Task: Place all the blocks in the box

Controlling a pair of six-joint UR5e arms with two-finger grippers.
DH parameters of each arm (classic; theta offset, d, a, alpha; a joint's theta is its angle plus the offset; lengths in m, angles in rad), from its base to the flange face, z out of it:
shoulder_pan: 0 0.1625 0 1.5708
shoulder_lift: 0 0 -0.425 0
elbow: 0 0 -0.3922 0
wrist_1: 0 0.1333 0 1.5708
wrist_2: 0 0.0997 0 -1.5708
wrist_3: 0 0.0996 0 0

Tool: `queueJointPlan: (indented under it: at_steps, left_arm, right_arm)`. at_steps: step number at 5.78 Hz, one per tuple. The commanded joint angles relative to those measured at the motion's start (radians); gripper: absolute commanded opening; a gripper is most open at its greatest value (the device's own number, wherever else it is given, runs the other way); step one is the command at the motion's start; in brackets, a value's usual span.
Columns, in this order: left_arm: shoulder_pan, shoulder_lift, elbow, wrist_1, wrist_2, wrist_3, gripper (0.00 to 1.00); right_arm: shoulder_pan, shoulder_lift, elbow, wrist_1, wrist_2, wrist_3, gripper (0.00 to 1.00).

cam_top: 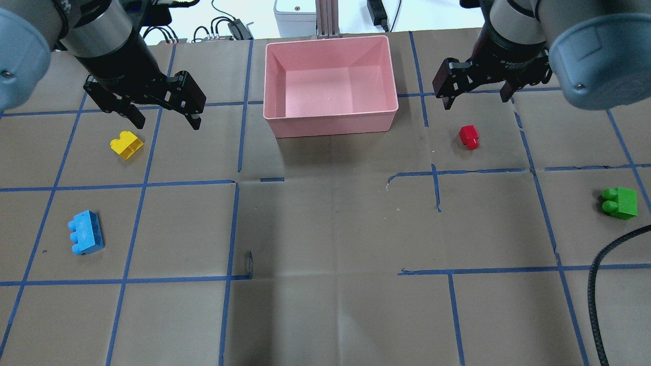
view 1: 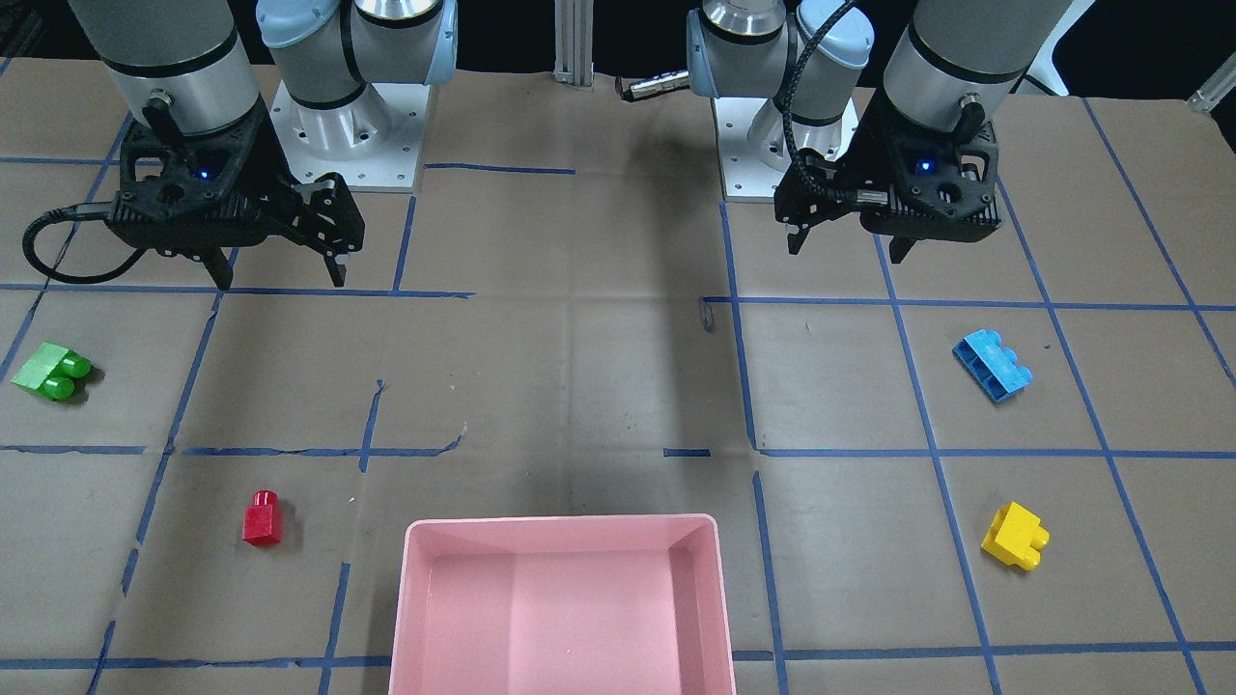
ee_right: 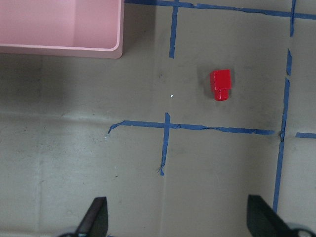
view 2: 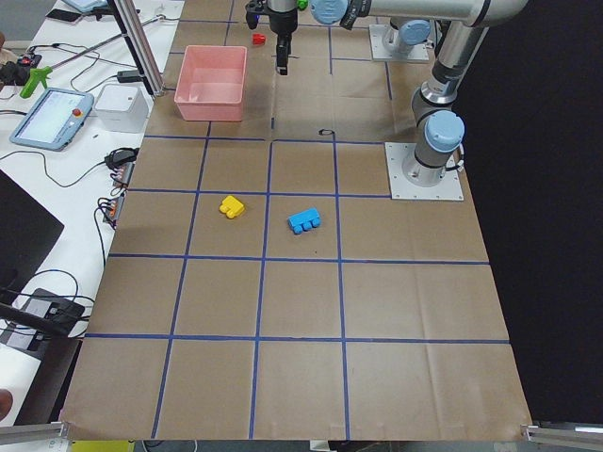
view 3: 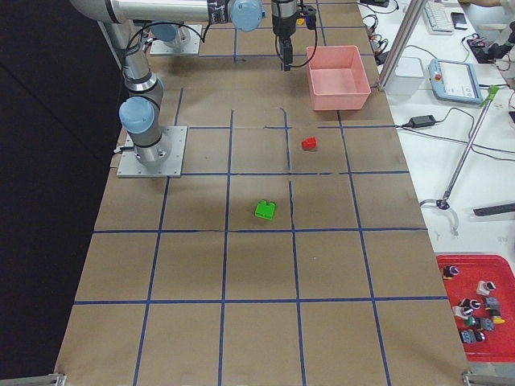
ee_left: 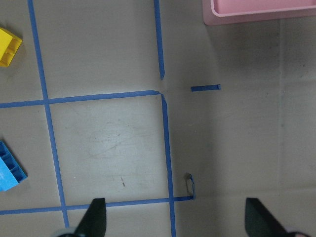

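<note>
Pink box [cam_top: 330,124] sits far centre. We see left gripper [cam_top: 166,122] and right gripper [cam_top: 477,100] both spread, gripping nothing. Blue block [cam_top: 86,232] near left, green block [cam_top: 620,202] near right, yellow block [cam_top: 126,145] far left, red block [cam_top: 469,136] far right, all outside box.

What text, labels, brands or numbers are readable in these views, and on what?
Nothing is legible in any view.
Pale print on the black band of the right arm's wrist, overhead view: too blurred to read.
Screen of the blue-edged pendant on the side bench: too small to read.
Shallow pink plastic tray, green brick, red brick, blue brick, yellow brick: no markings visible.
</note>
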Motion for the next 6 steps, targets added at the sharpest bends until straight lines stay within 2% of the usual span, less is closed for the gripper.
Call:
queueJointPlan:
  at_steps: [1,6]
  left_arm:
    - [0.000,0.000,-0.001,0.000,0.001,0.000,0.99]
    - [0.002,0.001,-0.001,0.002,0.008,0.001,1.00]
  right_arm:
    - [0.000,0.000,-0.002,-0.001,0.000,0.000,1.00]
    - [0.000,0.001,-0.002,-0.001,0.000,0.001,1.00]
